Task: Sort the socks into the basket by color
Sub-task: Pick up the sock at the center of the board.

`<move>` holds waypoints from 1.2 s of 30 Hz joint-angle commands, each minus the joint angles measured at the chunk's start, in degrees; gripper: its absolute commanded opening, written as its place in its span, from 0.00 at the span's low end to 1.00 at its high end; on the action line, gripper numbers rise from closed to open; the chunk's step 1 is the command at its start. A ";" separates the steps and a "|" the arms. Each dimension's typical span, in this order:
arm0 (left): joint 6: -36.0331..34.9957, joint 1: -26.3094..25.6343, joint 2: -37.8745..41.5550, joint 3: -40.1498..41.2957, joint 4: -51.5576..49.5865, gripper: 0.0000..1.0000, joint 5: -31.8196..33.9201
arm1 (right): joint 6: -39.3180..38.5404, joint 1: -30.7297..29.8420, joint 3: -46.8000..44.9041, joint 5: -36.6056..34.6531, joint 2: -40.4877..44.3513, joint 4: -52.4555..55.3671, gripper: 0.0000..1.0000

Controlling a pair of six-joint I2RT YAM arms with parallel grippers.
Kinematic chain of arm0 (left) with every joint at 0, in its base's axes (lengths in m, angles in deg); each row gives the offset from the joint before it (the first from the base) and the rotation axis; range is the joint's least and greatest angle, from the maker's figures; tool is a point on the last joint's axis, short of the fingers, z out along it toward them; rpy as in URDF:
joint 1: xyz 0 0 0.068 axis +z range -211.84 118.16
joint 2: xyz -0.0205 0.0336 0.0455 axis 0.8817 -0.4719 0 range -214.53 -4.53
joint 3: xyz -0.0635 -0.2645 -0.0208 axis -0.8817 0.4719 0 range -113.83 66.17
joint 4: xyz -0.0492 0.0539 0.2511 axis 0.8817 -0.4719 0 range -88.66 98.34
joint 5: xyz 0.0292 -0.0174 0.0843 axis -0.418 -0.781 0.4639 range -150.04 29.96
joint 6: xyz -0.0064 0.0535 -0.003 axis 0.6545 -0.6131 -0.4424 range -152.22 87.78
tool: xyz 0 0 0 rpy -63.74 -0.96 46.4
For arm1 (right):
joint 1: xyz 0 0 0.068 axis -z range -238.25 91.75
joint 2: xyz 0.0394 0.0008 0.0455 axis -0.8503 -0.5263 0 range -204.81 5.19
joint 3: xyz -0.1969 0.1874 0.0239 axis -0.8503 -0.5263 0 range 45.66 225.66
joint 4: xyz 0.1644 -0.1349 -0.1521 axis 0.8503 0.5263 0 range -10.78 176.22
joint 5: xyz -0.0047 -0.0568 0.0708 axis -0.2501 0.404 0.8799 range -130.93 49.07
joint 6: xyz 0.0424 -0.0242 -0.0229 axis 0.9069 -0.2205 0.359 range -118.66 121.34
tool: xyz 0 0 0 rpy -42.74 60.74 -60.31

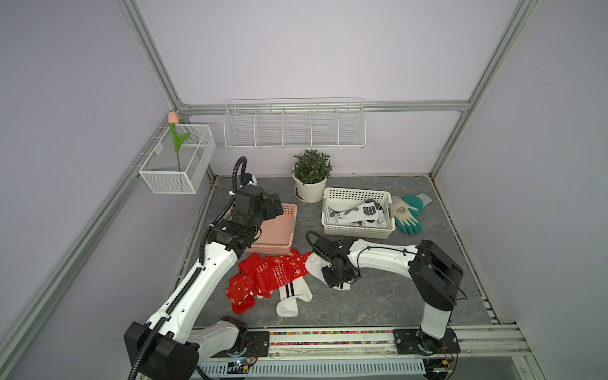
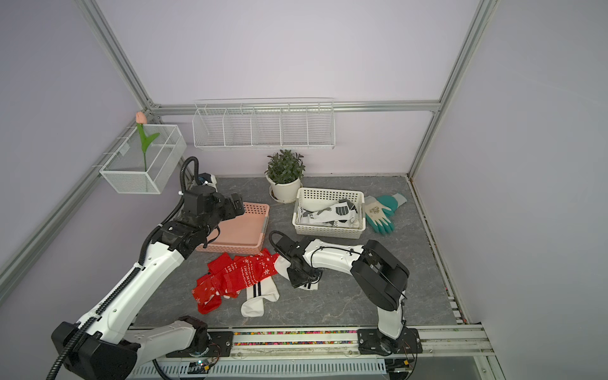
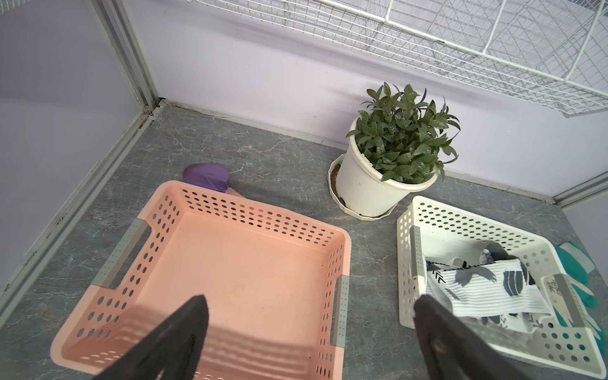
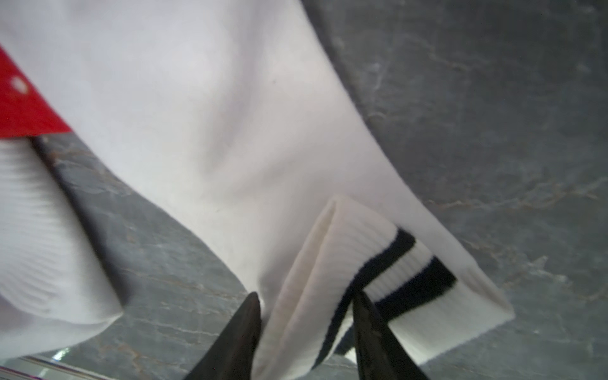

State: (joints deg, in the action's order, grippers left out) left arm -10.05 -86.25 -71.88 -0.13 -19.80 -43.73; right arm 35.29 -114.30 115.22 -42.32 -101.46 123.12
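Note:
A pile of red snowflake socks (image 1: 273, 276) lies on the grey table in front of the empty pink basket (image 1: 291, 227). A white sock with black stripes (image 1: 291, 299) lies partly under the pile. A second white striped sock (image 1: 316, 265) lies to its right, and my right gripper (image 4: 306, 294) is closing on its folded cuff (image 4: 362, 250), one finger on each side. My left gripper (image 3: 309, 299) hangs open over the pink basket (image 3: 250, 205), holding nothing. The white basket (image 1: 358, 233) holds white socks with black and grey patterns (image 1: 358, 214).
Teal-and-white gloves (image 1: 406, 210) lie right of the white basket. A potted plant (image 1: 311, 177) stands at the back between the baskets. A purple object (image 3: 205, 176) lies behind the pink basket. A wire shelf (image 1: 294, 126) and a mesh bin with a tulip (image 1: 177, 164) hang on the walls.

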 commanded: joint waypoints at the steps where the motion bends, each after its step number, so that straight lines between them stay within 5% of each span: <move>1: 0.15 -0.09 0.71 -0.03 0.06 0.99 0.83 | -0.07 0.67 -2.06 0.53 -1.63 -0.13 0.42; 9: 0.28 -0.10 0.82 -0.05 0.08 0.99 0.68 | -2.37 1.45 -2.06 0.23 0.57 1.66 0.28; 36: 0.34 -0.11 0.63 -0.06 0.02 0.99 0.43 | -8.46 4.46 6.04 -0.70 8.92 9.79 0.24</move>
State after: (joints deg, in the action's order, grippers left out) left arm -10.02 -86.25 -71.88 -0.13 -19.80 -43.75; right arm 27.80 -110.34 120.14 -42.62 -94.34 131.25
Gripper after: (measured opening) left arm 0.994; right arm 0.246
